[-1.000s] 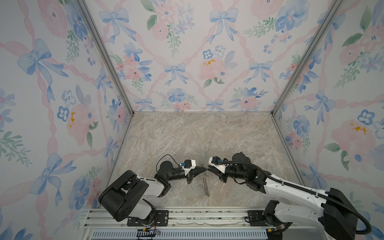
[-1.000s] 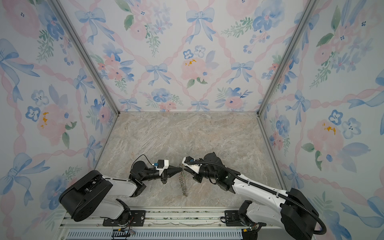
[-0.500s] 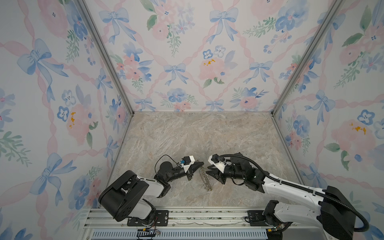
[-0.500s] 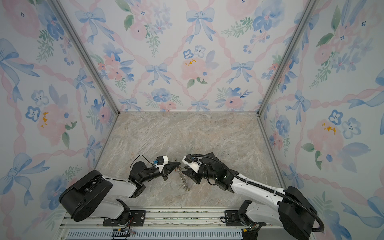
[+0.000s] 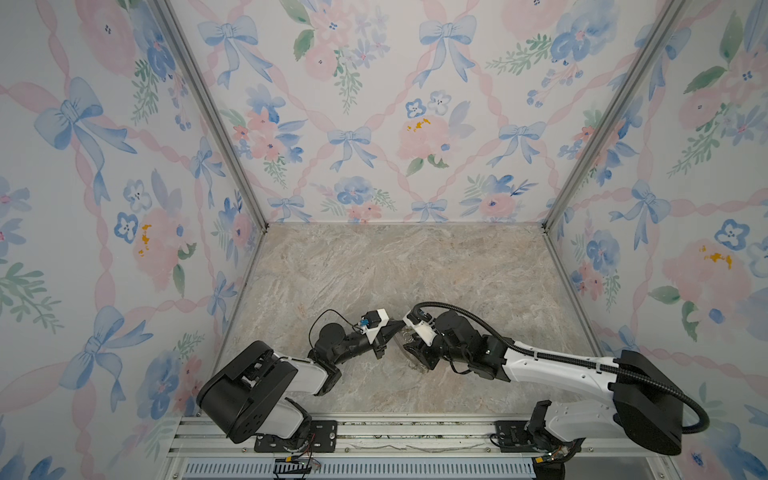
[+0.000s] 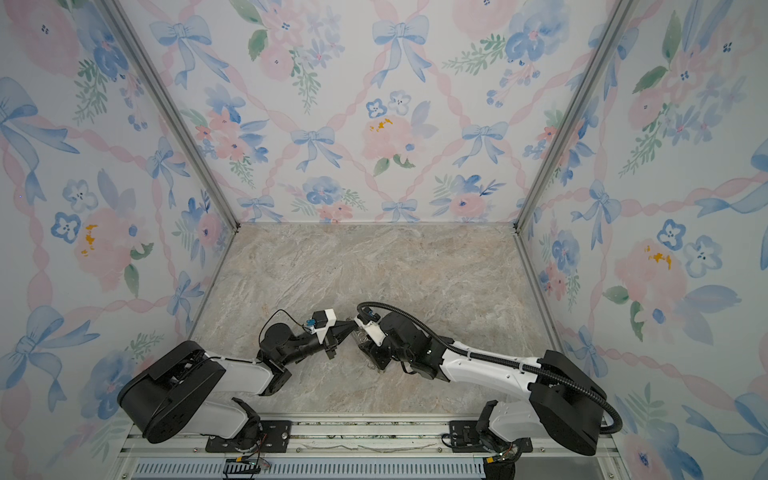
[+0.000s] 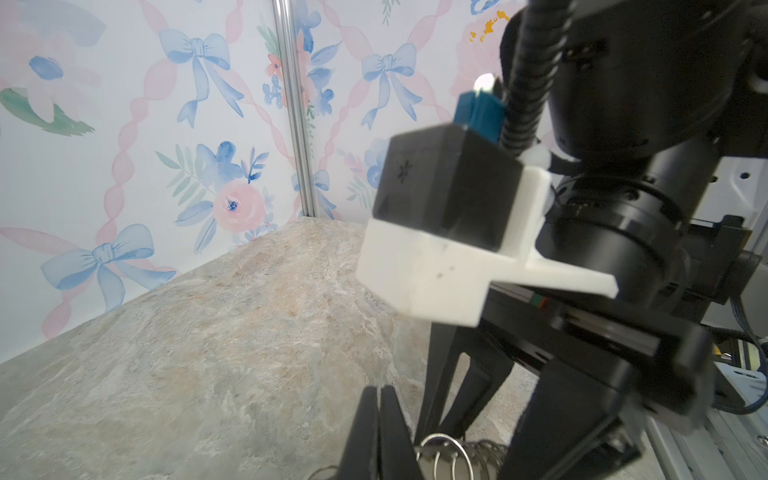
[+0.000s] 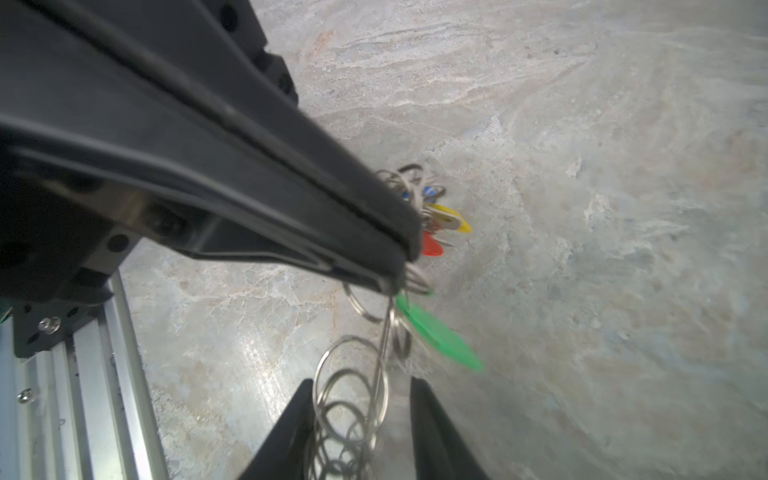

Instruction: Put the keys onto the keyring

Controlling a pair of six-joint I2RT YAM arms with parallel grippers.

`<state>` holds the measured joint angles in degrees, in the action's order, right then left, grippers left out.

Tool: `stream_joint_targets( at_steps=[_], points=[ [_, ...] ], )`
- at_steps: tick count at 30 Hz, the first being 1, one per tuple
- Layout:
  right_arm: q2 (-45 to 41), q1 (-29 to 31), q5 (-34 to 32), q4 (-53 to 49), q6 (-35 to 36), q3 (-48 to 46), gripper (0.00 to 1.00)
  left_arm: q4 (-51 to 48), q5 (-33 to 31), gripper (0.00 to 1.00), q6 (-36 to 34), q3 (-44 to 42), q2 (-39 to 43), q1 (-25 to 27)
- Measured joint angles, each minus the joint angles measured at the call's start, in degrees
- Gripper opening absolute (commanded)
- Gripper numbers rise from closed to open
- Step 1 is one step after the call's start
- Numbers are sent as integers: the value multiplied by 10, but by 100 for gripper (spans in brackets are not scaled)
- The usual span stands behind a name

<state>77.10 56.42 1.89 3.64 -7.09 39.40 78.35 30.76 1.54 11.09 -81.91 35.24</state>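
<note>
**Clerk:** Changes since a second ago?

**Checker:** Two. Left pincer: turned and moved a little toward the back, with the keyring. Right pincer [image 8: 361, 384]: then tip to tip with the left pincer [image 5: 390, 331], at its 3 o'clock. Now lower, at its 5 o'clock, with the jaws wider.

**Clerk:** Right pincer, state?

**Checker:** Open. One finger stands on either side of the hanging end of the keyring [image 8: 353, 419]. One finger is at or against the wire rings [image 7: 444, 452]; the other stands clear of them.

**Clerk:** Left pincer?

**Checker:** Closed, jaws flat together, nipping the keyring at its upper edge. The keyring hangs from that tip.

**Clerk:** Keyring, location?

**Checker:** At 6 o'clock of the surface [image 5: 374, 270], near the front edge, between the two pincers in both top views. It shows edge-on: a thin grey plate with silver rings bunched along it. Whether its lower end touches the surface: cannot tell.

**Clerk:** Keys, count and place?

**Checker:** Four, listed by head colour.
- Green key [image 8: 440, 338]: just beside the left pincer's tip, nearest the right pincer, blurred.
- Red key [image 8: 432, 248], yellow key [image 8: 451, 218], blue key [image 8: 430, 192]: clustered beyond that tip among further rings, in that order away from the right pincer.

Whether each is threaded on a ring: cannot tell. All four are too small to make out in the top views.
</note>
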Motion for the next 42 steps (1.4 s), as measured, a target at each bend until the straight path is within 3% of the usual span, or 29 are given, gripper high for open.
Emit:
stream_joint_targets(
  at_steps=[7,13,17,28,36,42],
  points=[
    [12,0,-12,1,-5,0,13,-3,-11,2,1,0,0,0],
    [11,-2,-7,2,-2,0,4,-21,-21,26,18,3,6,-5],
    [-1,-18,3,2,-7,-5,1,-52,-44,43,41,5,37,-15],
    [-64,-126,99,96,-90,-47,1,-230,-111,52,121,37,133,-30],
    [-76,-136,200,216,-131,-59,2,-257,-64,56,138,36,139,-38],
    [-101,-137,238,238,-133,-79,2,-255,-25,58,148,33,138,-62]
  ],
)
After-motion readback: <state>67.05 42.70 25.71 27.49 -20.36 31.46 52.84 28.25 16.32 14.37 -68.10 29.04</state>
